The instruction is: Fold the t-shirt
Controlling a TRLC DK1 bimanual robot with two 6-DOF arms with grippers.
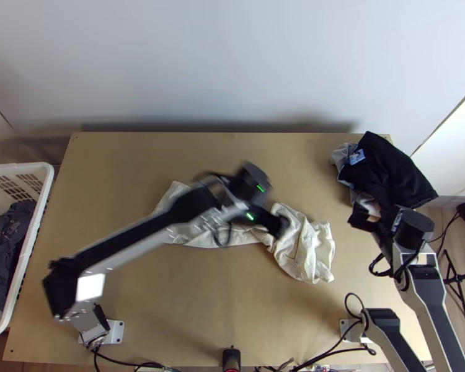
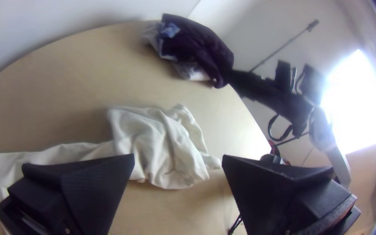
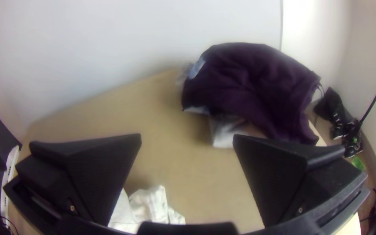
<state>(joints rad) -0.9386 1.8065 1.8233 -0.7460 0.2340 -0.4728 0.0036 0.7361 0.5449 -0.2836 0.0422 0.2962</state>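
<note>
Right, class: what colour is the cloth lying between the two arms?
Creamy white, plain; it shows best in the top view.

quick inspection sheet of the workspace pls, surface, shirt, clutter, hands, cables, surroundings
surface: light wooden table
job's things: cream shirt, creased, bunched at its right end in the top view
clutter: dark cloth over paler cloth at the far right corner
hands: left hand open above the shirt; right hand open near the dark cloth
cables: black cables along the near edge
surroundings: pale wall behind; white basket holding dark clothing, left
</note>
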